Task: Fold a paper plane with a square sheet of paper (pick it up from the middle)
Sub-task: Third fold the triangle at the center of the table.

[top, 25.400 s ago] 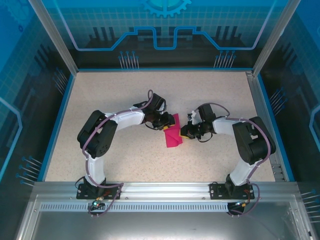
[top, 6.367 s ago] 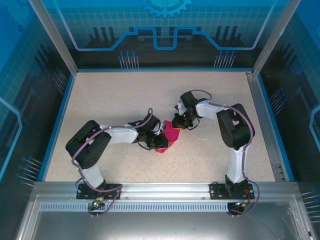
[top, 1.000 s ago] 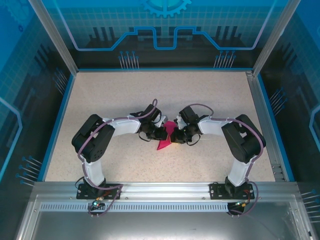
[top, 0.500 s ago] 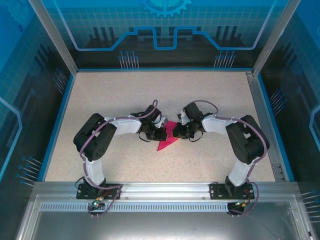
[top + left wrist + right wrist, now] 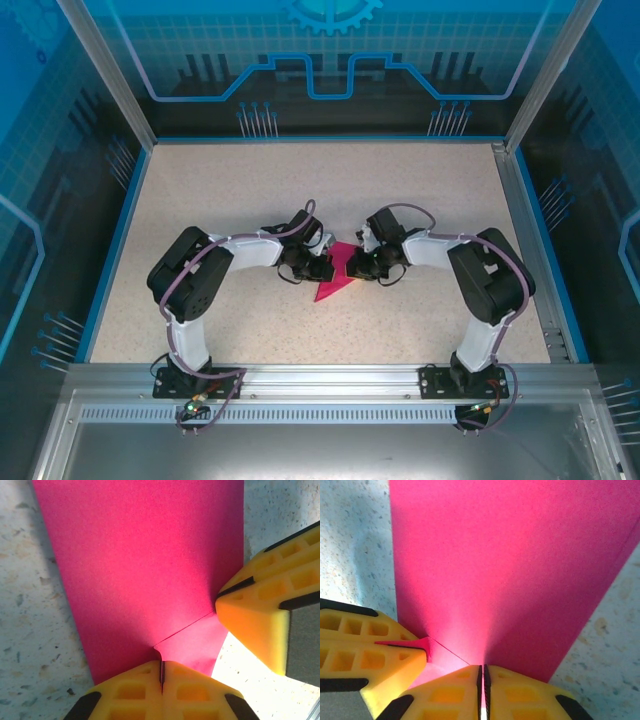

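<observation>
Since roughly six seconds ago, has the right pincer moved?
Yes. The right pincer has come toward the front rail, away from the back wall, and is now slightly open at the pink paper's edge.

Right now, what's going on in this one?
Two robot arms are folding a thin magenta-pink sheet of paper at the middle of the speckled table. The left gripper is shut on it from one side, and the right gripper is slightly open at the other, the two nearly meeting. The paper is already folded into a pointed wedge, its tip towards the arm bases.
</observation>
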`<state>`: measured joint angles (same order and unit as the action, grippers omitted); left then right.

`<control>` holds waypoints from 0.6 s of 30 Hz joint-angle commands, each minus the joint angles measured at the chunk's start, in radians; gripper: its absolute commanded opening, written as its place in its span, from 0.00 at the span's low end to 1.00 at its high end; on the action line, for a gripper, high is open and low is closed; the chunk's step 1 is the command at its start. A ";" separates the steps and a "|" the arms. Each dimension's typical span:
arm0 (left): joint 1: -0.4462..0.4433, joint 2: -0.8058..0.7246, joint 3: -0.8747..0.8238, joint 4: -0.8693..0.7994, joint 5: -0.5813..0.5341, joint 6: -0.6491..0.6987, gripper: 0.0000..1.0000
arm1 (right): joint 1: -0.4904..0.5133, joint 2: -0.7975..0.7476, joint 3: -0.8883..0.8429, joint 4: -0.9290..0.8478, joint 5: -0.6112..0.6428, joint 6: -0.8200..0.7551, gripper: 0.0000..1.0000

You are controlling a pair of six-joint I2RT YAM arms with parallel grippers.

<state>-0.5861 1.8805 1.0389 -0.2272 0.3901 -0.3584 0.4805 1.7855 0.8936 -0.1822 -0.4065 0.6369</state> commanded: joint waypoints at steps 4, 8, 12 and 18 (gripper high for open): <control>0.007 0.026 -0.008 -0.031 -0.027 0.021 0.06 | -0.033 0.028 -0.029 0.015 -0.017 -0.006 0.13; 0.006 0.026 -0.005 -0.030 -0.025 0.019 0.05 | -0.032 0.025 -0.021 0.001 -0.010 -0.001 0.12; 0.006 0.023 -0.007 -0.031 -0.025 0.019 0.06 | -0.014 -0.056 0.029 -0.054 -0.002 -0.015 0.14; 0.006 0.025 -0.002 -0.030 -0.023 0.017 0.06 | 0.031 -0.065 0.075 -0.056 -0.033 -0.022 0.15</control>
<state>-0.5861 1.8805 1.0389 -0.2272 0.3901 -0.3584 0.4858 1.7298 0.9348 -0.2119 -0.4259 0.6300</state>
